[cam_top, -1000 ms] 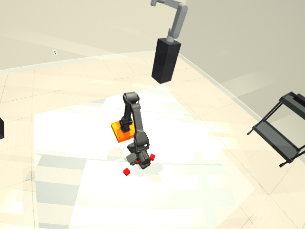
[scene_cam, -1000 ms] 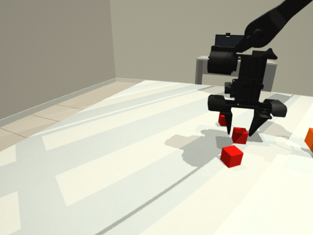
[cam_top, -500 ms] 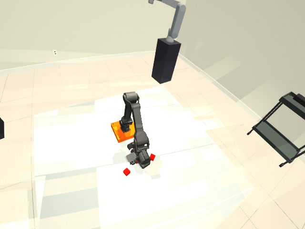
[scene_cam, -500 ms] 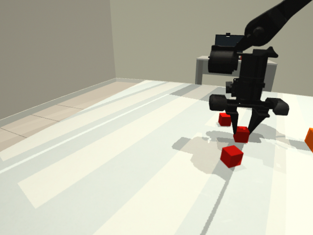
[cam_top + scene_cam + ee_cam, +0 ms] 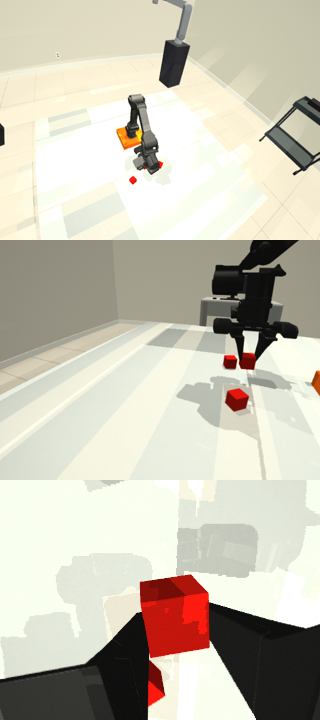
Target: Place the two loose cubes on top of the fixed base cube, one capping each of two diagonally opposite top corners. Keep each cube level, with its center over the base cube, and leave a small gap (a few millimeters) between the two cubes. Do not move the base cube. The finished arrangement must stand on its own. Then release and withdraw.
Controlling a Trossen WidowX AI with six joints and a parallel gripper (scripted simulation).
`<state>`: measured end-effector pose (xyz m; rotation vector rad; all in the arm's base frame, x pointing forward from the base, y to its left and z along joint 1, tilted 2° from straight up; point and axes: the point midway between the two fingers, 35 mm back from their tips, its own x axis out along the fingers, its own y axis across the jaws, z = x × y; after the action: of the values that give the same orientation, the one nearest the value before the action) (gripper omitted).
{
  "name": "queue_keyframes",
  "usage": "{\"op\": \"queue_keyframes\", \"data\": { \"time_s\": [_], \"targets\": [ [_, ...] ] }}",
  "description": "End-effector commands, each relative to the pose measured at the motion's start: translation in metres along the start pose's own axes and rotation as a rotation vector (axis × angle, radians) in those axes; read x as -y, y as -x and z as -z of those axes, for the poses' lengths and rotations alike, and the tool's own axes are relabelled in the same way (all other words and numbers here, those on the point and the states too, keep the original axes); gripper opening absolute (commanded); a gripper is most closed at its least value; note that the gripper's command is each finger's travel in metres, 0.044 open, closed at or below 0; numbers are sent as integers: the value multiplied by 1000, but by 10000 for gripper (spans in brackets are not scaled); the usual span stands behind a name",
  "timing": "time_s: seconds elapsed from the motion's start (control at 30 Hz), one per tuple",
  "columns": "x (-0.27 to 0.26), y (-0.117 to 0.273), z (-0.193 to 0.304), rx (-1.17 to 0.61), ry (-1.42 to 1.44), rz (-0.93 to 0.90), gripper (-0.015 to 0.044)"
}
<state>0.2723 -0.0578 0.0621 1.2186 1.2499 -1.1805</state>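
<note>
Three red cubes of similar look are in view; which one is the base cube I cannot tell. My gripper [image 5: 248, 360] [image 5: 172, 614] is shut on a red cube [image 5: 247, 361] [image 5: 177, 627], its fingers on opposite sides. The held cube is raised above the floor; in the top view the arm mostly hides it. A second red cube [image 5: 132, 180] [image 5: 229, 362] stands on the floor, behind and left of the gripper in the exterior view. A third red cube [image 5: 160, 164] [image 5: 236, 400] stands nearer that camera. The wrist view shows one floor cube [image 5: 155, 685], partly hidden by the left finger.
The arm's orange base plate [image 5: 123, 142] [image 5: 316, 382] is behind the gripper. A dark pedestal [image 5: 174, 64] with a grey arm is at the back, and a cart [image 5: 289, 144] is at the right. A desk is far behind the gripper.
</note>
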Motion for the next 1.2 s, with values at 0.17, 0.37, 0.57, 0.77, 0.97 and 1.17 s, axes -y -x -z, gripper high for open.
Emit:
{"op": "queue_keyframes", "data": {
  "time_s": [0.17,0.37,0.57,0.77,0.97,1.17],
  "targets": [
    [-1,30,-1,7,2,-8,105],
    [2,49,0,7,2,-8,105],
    [3,57,2,7,24,-8,105],
    [-3,49,18,7,224,-8,105],
    [-8,42,36,7,429,-8,105],
    [-11,35,53,7,635,-8,105]
  ]
}}
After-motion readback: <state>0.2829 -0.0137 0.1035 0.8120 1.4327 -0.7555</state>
